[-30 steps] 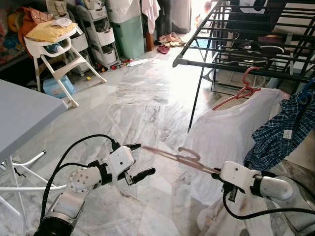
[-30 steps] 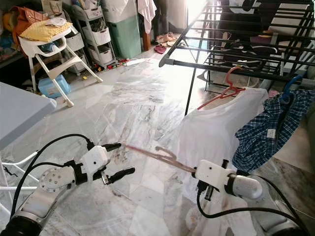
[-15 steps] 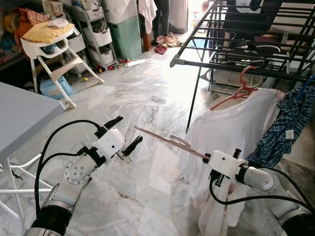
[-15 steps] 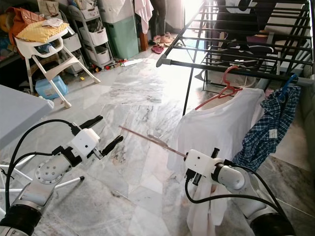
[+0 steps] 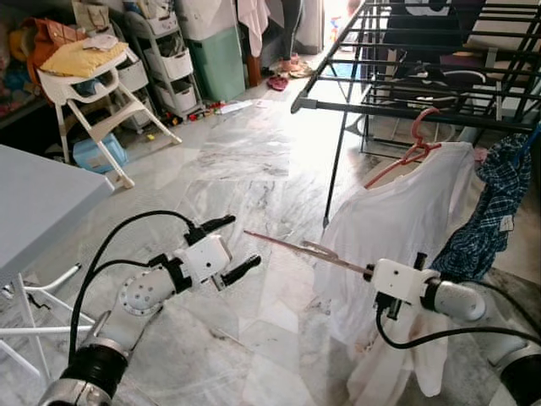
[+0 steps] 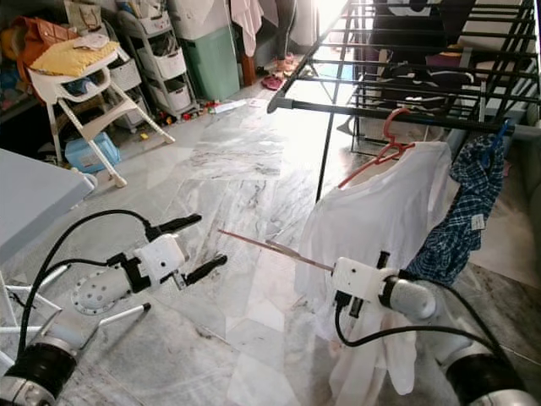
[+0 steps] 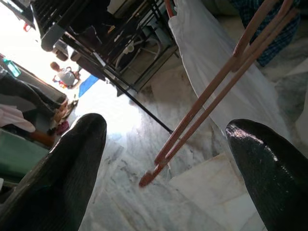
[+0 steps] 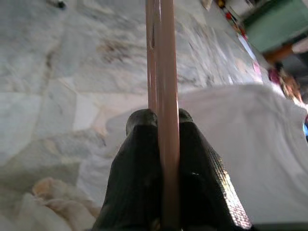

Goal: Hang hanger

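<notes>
Right end effector (image 5: 368, 272) pinches a pink hanger (image 5: 304, 249), its fingers (image 8: 144, 144) pressed on the bar — still slanted and pointing toward the left end effector (image 5: 226, 245), whose fingers are spread and have swung back low beside the hanger's tip. Beyond stands the black drying rack (image 5: 397, 59) with a hung white shirt (image 5: 397, 220); hanging is not yet done.

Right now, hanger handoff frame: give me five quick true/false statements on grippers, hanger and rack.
1. The right gripper is shut on the pink hanger. True.
2. The left gripper also grips the hanger. False: its fingers are open and apart from it.
3. A white shirt hangs from the drying rack. True.
4. The held hanger carries a garment. False: it is bare.
5. The high chair lies tipped over. False: it stands upright.
</notes>
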Tool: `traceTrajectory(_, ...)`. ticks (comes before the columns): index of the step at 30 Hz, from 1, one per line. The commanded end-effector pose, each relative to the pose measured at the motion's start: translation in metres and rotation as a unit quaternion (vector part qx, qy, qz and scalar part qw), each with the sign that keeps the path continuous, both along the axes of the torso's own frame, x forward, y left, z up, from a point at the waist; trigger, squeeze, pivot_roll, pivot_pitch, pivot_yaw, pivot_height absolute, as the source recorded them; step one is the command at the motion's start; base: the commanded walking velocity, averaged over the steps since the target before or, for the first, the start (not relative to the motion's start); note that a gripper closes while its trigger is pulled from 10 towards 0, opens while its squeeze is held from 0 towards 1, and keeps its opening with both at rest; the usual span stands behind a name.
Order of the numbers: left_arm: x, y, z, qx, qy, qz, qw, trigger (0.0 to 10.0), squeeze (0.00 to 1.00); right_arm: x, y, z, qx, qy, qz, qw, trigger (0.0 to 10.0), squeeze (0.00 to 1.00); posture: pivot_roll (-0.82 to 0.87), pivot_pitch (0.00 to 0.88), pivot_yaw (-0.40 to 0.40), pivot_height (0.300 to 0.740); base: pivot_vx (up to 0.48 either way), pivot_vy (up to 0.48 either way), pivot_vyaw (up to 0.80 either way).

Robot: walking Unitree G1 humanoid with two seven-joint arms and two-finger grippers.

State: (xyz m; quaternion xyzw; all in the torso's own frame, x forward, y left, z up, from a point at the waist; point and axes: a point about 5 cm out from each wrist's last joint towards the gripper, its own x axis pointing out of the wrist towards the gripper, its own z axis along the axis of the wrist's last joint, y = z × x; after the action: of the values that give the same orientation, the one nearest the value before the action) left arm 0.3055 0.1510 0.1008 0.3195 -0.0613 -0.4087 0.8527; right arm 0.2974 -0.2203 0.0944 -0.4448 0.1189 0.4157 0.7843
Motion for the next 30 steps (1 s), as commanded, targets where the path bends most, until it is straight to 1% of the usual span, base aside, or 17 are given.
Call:
traceTrajectory(1,0.002,0.005,0.000,0.015,0.005,-0.004,1.000,10.0,0.00,0.001,0.012,0.016,0.010,-0.012,0.056,0.998,10.0,0.00,-0.12,0.014,0.147,0.740,0.000,0.000,0.00)
traceTrajectory(3,0.003,0.005,0.000,0.015,0.006,-0.005,1.000,10.0,0.00,0.001,0.013,0.017,0.010,-0.008,0.065,0.998,10.0,0.00,-0.12,0.014,0.147,0.740,0.000,0.000,0.00)
traceTrajectory(6,0.005,0.004,0.001,0.017,0.010,-0.014,1.000,10.0,0.00,0.003,0.015,0.026,-0.008,-0.006,0.100,0.995,10.0,0.00,-0.12,0.012,0.151,0.740,0.000,0.000,0.00)
traceTrajectory(10,0.003,0.003,-0.003,0.018,0.022,-0.021,0.999,10.0,0.00,0.003,0.022,0.034,-0.006,0.005,0.135,0.991,10.0,0.00,-0.12,0.013,0.144,0.740,0.000,0.000,0.00)
traceTrajectory(13,-0.001,0.001,-0.010,0.015,0.045,-0.029,0.998,10.0,0.00,0.003,0.030,0.039,0.000,0.004,0.157,0.988,10.0,0.00,-0.12,0.011,0.138,0.740,0.000,0.000,0.00)
traceTrajectory(14,-0.005,-0.002,-0.016,0.000,0.078,-0.034,0.996,10.0,0.00,0.004,0.034,0.040,0.004,0.000,0.162,0.987,10.0,0.00,-0.12,0.009,0.132,0.740,0.000,0.000,0.00)
traceTrajectory(15,-0.005,-0.002,-0.016,0.000,0.078,-0.034,0.996,10.0,0.00,0.004,0.034,0.040,0.004,0.000,0.162,0.987,10.0,0.00,-0.12,0.009,0.132,0.740,0.000,0.000,0.00)
traceTrajectory(16,-0.006,-0.004,-0.019,-0.004,0.089,-0.037,0.995,10.0,0.00,0.005,0.035,0.040,0.005,0.000,0.164,0.987,10.0,0.00,-0.12,0.009,0.132,0.740,0.000,0.000,0.00)
traceTrajectory(18,-0.007,-0.004,-0.020,-0.007,0.097,-0.040,0.994,10.0,0.00,0.005,0.035,0.040,0.005,0.002,0.166,0.986,10.0,0.00,-0.12,0.009,0.132,0.740,0.000,0.000,0.00)
traceTrajectory(19,-0.011,-0.008,-0.024,-0.009,0.102,-0.045,0.994,4.9,0.00,0.004,0.037,0.038,0.004,0.002,0.169,0.986,10.0,0.00,-0.12,0.007,0.121,0.740,0.000,0.000,0.00)
traceTrajectory(20,-0.014,-0.011,-0.027,-0.012,0.106,-0.049,0.993,4.9,0.00,0.003,0.038,0.037,0.004,0.003,0.171,0.985,10.0,0.00,-0.12,0.007,0.121,0.740,0.000,0.000,0.00)
traceTrajectory(21,-0.017,-0.013,-0.030,-0.011,0.110,-0.055,0.992,7.7,0.00,0.001,0.039,0.034,0.002,0.006,0.174,0.985,10.0,0.00,-0.12,0.007,0.120,0.740,0.000,0.000,0.00)
traceTrajectory(22,-0.018,-0.014,-0.031,-0.011,0.111,-0.057,0.992,9.0,0.00,0.000,0.040,0.032,0.002,0.008,0.175,0.984,10.0,0.00,-0.12,0.007,0.119,0.740,0.000,0.000,0.00)
traceTrajectory(23,-0.018,-0.014,-0.031,-0.011,0.111,-0.057,0.992,9.0,0.00,0.000,0.040,0.032,0.002,0.008,0.175,0.984,10.0,0.00,-0.12,0.007,0.119,0.740,0.000,0.000,0.00)
traceTrajectory(24,-0.018,-0.015,-0.030,-0.010,0.108,-0.059,0.992,10.0,0.00,0.000,0.039,0.030,-0.004,0.010,0.176,0.984,10.0,0.00,-0.12,0.008,0.119,0.740,0.000,0.000,0.00)
traceTrajectory(26,-0.017,-0.015,-0.028,-0.009,0.100,-0.060,0.993,10.0,0.00,0.000,0.038,0.028,-0.011,0.011,0.175,0.984,10.0,0.00,-0.12,0.011,0.120,0.740,0.000,0.000,0.00)
traceTrajectory(30,0.000,-0.012,-0.003,-0.031,0.047,-0.037,0.998,10.0,0.00,0.003,0.023,0.017,-0.056,0.011,0.154,0.986,10.0,0.00,-0.12,0.017,0.123,0.740,0.000,0.000,0.00)
